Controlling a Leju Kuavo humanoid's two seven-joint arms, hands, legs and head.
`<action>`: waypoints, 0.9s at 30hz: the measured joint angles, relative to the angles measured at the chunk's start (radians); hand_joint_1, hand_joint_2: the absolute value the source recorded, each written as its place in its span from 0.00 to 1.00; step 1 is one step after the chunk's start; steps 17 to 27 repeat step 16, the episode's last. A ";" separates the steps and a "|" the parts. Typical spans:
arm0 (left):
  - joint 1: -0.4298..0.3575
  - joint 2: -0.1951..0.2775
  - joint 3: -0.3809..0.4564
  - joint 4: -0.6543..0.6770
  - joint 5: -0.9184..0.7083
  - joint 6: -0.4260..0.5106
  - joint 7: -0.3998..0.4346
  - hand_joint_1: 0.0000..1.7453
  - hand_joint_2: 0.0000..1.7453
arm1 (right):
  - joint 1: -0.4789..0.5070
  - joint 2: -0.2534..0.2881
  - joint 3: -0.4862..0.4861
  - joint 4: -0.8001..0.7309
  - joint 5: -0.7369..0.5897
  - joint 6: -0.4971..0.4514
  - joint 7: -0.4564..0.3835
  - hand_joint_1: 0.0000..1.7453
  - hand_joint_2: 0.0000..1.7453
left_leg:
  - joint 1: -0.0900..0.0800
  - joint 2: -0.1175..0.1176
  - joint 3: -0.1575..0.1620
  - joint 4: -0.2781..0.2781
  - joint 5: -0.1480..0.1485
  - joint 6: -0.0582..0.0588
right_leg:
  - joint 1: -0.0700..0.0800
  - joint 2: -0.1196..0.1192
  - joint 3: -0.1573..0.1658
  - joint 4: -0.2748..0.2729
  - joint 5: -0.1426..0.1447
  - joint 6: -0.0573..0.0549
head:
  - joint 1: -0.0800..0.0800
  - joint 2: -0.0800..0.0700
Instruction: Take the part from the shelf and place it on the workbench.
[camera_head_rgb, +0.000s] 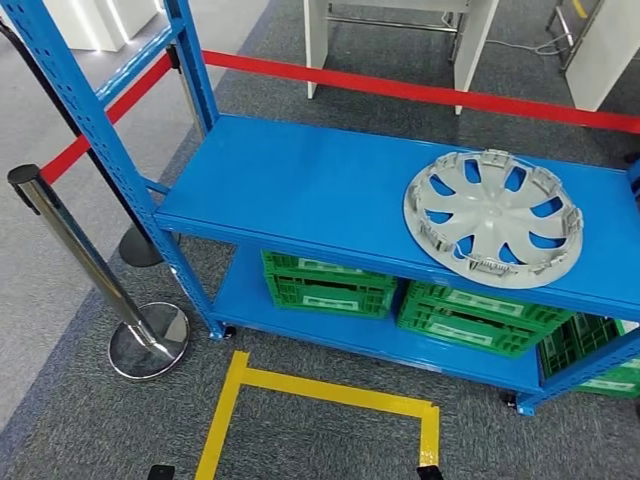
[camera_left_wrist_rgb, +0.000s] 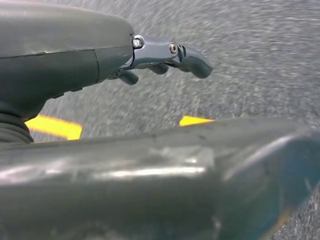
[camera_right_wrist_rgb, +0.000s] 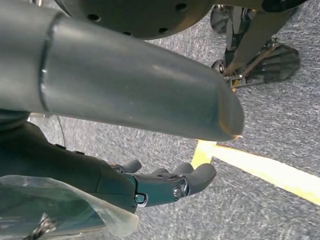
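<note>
The part is a silver hubcap (camera_head_rgb: 494, 216) lying flat on the right half of the blue shelf's top board (camera_head_rgb: 302, 185). My left hand (camera_left_wrist_rgb: 113, 60) hangs above grey carpet in the left wrist view, its dark fingers (camera_left_wrist_rgb: 181, 54) stretched away from the thick thumb (camera_left_wrist_rgb: 158, 175), with nothing between them. In the right wrist view my right hand (camera_right_wrist_rgb: 113, 180) also hangs over the carpet, fingers (camera_right_wrist_rgb: 188, 181) extended and apart from the thumb (camera_right_wrist_rgb: 132, 85), holding nothing.
Green crates (camera_head_rgb: 328, 283) stand on the lower board (camera_head_rgb: 249, 300). A chrome stanchion (camera_head_rgb: 90, 260) with a red belt (camera_head_rgb: 423, 93) stands at the left, and the belt runs behind the shelf. Yellow tape (camera_head_rgb: 324, 392) marks the floor before the shelf. White furniture legs (camera_head_rgb: 317, 45) stand beyond.
</note>
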 joint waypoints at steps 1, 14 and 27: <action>0.001 0.000 0.000 0.000 -0.001 0.000 0.002 0.00 0.00 | 0.000 0.000 0.000 0.000 0.001 0.001 0.000 0.00 0.00 | -0.002 -0.004 0.000 -0.005 -0.004 0.006 | -0.002 0.011 -0.005 -0.001 0.002 0.009 | 0.000 0.000; -0.003 0.002 -0.003 0.000 -0.006 0.001 0.008 0.00 0.00 | 0.002 -0.001 -0.002 0.000 0.015 0.004 0.007 0.00 0.00 | -0.011 0.121 0.019 -0.026 0.005 0.029 | 0.000 -0.100 -0.010 0.023 -0.016 0.034 | 0.008 0.000; -0.004 0.002 -0.004 0.000 -0.006 0.001 0.008 0.00 0.00 | 0.001 -0.001 -0.002 0.000 0.018 0.004 0.007 0.00 0.00 | -0.015 0.122 0.019 -0.023 0.003 0.022 | 0.002 -0.103 0.013 -0.013 -0.013 0.026 | 0.007 0.000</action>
